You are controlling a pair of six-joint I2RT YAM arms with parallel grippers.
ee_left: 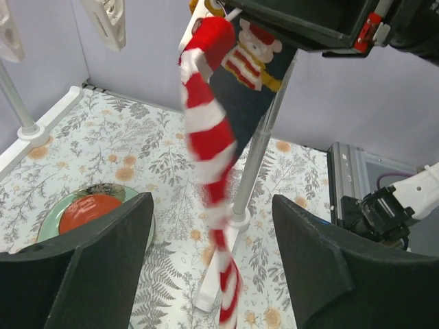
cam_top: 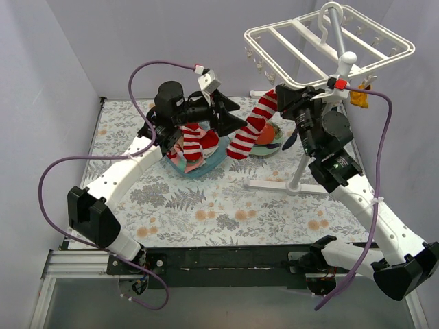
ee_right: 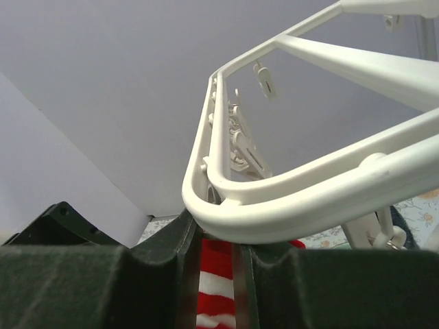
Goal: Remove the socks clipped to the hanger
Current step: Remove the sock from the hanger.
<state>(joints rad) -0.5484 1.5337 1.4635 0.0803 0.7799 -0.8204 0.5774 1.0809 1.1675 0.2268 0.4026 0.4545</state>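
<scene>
The white hanger (cam_top: pixel 329 48) stands on a pole at the back right. A red-and-white striped sock (cam_top: pixel 250 127) hangs from its near-left corner. My right gripper (cam_top: pixel 285 96) is at that corner, its jaws narrow around the clip holding the sock's top. In the right wrist view the striped sock (ee_right: pixel 218 288) shows in the slit between the fingers, under the hanger's rim (ee_right: pixel 309 195). My left gripper (cam_top: pixel 236 115) is open beside the sock. In the left wrist view the sock (ee_left: pixel 206 137) dangles free between the wide fingers (ee_left: pixel 89 274). A navy sock (ee_left: pixel 250 75) hangs behind it. A yellow sock (cam_top: pixel 359 97) is clipped at the right.
A blue tub (cam_top: pixel 206 168) holding several socks sits below the left gripper. A green plate (cam_top: pixel 274 146) with a red-orange ball sits by the hanger's pole (cam_top: pixel 300 164) and white foot (cam_top: pixel 288 186). Empty clips (cam_top: pixel 259 65) dangle from the hanger's left side.
</scene>
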